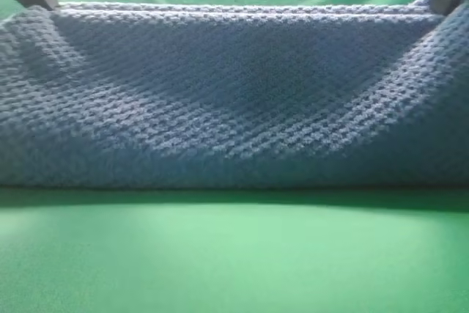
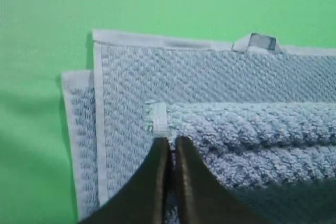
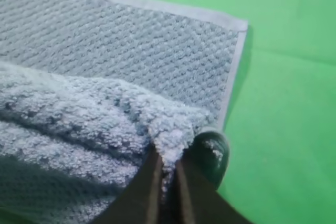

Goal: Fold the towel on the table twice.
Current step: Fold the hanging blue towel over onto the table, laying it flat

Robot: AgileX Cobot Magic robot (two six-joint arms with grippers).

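While lifted, towel (image 1: 234, 100) edge | clamped by both pincers

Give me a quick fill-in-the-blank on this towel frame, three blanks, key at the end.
1. Both sets of fingers are ____ on the towel.
2. The left gripper pinches a corner bearing a pale ____.
3. The table under the towel is covered in bright ____.
4. In the high view, the lifted towel sags in the ____.

Missing words: shut; trim; green; middle

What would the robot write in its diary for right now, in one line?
left gripper: shut on towel corner | right gripper: shut on other corner | edge lifted over table | fold underway
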